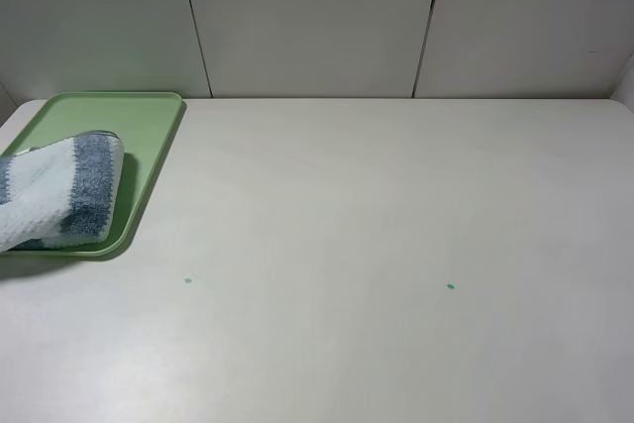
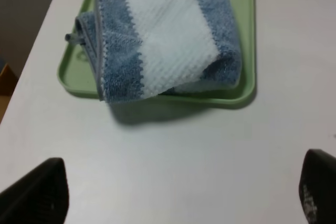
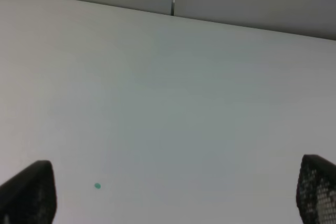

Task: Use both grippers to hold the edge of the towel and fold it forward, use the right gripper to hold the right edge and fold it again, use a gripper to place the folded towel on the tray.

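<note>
The folded towel (image 1: 61, 190), blue and white, lies on the green tray (image 1: 149, 131) at the table's far left, one corner hanging over the tray's near rim. It also shows in the left wrist view (image 2: 168, 35) on the tray (image 2: 247, 35). Neither arm shows in the exterior high view. My left gripper (image 2: 178, 192) is open and empty, back from the tray over bare table, with both fingertips (image 2: 37, 192) spread wide. My right gripper (image 3: 173, 192) is open and empty over bare white table, its fingertips (image 3: 29, 192) at the frame corners.
The white table (image 1: 376, 225) carries two small green dots (image 1: 451, 286), one also in the right wrist view (image 3: 97, 185). A panelled wall (image 1: 317, 17) runs along the back. The table's left edge (image 2: 31, 40) lies just beside the tray.
</note>
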`<control>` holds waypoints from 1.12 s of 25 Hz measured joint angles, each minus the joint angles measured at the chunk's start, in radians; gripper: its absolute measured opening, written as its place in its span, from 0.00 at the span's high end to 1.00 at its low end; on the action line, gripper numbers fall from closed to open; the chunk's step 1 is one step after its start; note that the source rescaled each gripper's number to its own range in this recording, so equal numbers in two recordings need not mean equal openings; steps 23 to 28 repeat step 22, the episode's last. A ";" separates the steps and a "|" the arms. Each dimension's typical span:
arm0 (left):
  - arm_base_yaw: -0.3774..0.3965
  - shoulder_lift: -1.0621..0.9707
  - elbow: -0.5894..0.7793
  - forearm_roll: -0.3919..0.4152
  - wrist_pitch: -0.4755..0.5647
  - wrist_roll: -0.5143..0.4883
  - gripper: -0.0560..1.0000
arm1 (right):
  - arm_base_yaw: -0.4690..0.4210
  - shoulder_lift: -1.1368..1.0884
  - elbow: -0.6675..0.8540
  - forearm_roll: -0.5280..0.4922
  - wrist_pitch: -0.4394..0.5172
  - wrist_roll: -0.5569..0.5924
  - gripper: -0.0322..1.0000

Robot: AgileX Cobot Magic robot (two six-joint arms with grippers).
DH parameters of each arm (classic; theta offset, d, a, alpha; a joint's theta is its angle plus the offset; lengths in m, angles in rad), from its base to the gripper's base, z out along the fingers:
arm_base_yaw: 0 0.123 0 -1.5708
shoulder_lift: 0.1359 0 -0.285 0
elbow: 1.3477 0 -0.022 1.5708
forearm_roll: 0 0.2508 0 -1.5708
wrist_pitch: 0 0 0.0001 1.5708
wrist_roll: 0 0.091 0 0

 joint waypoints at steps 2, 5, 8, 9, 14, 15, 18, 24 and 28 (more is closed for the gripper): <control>-0.005 0.000 0.002 0.000 0.000 0.001 0.13 | 0.000 0.000 0.000 0.000 0.000 0.000 0.00; -0.006 0.000 0.005 0.000 0.000 0.001 0.13 | 0.000 0.000 0.000 0.000 0.000 0.000 0.00; -0.006 0.000 0.005 0.000 0.000 0.001 0.13 | 0.000 0.000 0.000 0.000 0.000 0.000 0.00; -0.006 0.000 0.005 0.000 0.000 0.001 0.13 | 0.000 0.000 0.000 0.000 0.000 0.000 0.00; -0.006 0.000 0.005 0.000 0.000 0.001 0.13 | 0.000 0.000 0.000 0.000 0.000 0.000 0.00; -0.006 0.000 0.005 0.000 0.000 0.001 0.13 | 0.000 0.000 0.000 0.000 0.000 0.000 0.00; -0.006 0.000 0.005 0.000 0.000 0.001 0.13 | 0.000 0.000 0.000 0.000 0.000 0.000 0.00; -0.006 0.000 0.005 0.000 0.000 0.001 0.13 | 0.000 0.000 0.000 0.000 0.000 0.000 0.00; -0.006 0.000 0.005 0.000 0.000 0.001 0.13 | 0.000 0.000 0.000 0.000 0.000 0.000 0.00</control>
